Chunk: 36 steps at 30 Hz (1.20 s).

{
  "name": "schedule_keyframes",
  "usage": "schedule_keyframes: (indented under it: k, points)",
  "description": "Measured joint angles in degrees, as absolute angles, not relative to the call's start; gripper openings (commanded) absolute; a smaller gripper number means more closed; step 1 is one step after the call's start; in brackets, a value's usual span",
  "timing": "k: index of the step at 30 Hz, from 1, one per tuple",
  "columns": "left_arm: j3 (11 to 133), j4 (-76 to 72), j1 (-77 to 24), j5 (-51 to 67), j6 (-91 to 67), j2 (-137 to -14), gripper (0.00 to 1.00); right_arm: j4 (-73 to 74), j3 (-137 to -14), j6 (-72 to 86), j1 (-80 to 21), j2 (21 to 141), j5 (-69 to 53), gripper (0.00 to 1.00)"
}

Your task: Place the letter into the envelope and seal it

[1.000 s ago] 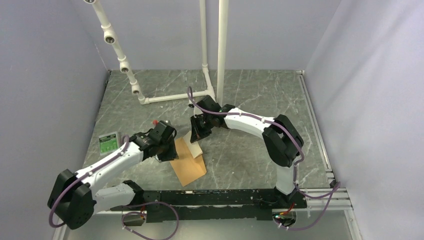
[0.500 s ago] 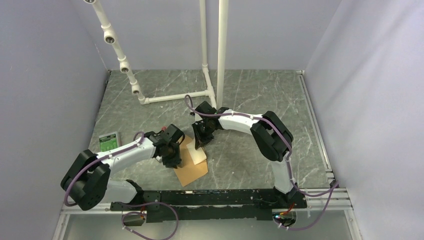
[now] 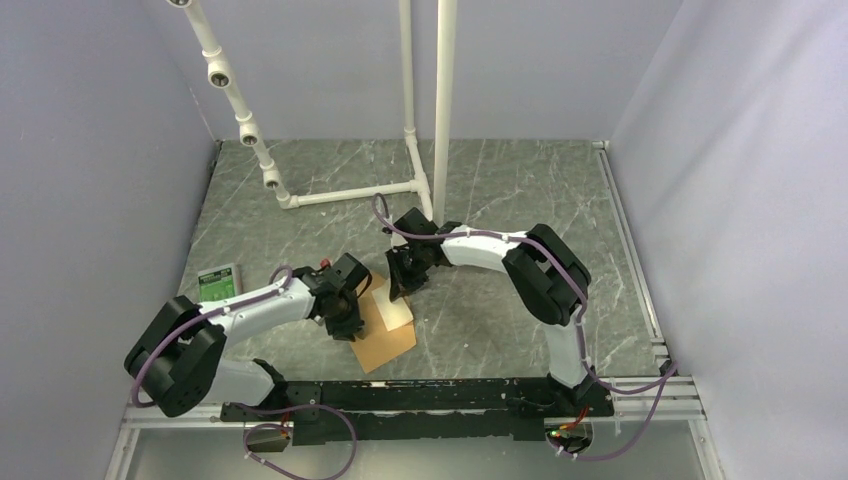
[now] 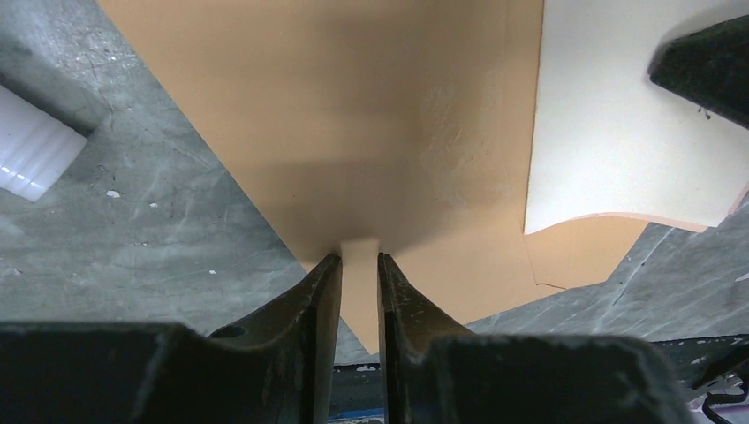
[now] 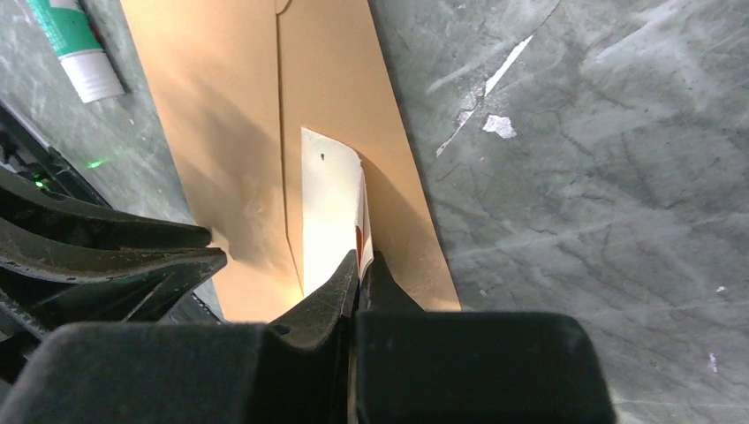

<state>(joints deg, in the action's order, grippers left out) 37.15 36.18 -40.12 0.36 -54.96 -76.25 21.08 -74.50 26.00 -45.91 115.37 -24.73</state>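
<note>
The orange-brown envelope [image 3: 385,340] lies on the grey table between the arms. My left gripper [image 3: 352,308] is part shut and empty, its fingertips on the flat envelope; the left wrist view has an open gap between the fingertips [image 4: 359,265]. My right gripper [image 3: 403,285] is shut on the far edge of the pale letter [image 3: 396,311]. The letter [image 5: 329,212] slopes down onto the envelope [image 5: 336,79], its near end at the opening. In the left wrist view the letter [image 4: 609,132] shows over the flat envelope.
A green-and-white glue stick [image 5: 75,44] lies left of the envelope, its end showing in the left wrist view [image 4: 31,150]. A green card [image 3: 218,284] lies at the left. A white PVC pipe frame [image 3: 350,194] stands at the back.
My left arm has moved down to the envelope's left edge. My right gripper has moved the letter down and nearer, over the envelope.
</note>
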Motion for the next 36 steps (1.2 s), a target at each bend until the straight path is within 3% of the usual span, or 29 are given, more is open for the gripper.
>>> schedule_keyframes:
  k: [13,28,36]
  points:
    - [33.85,33.41,-40.21,0.08,-56.45,-72.1,0.28,16.21,-72.42,29.08,-46.87,114.04,-25.41,0.0]
    - [33.65,33.12,-40.23,0.1,-56.45,-71.72,0.31,8.05,-67.4,31.66,-46.63,104.99,-15.27,0.0]
    - [33.65,33.56,-40.21,-0.3,-56.31,-71.77,0.12,3.14,-67.99,35.2,-46.54,108.12,-14.9,0.0]
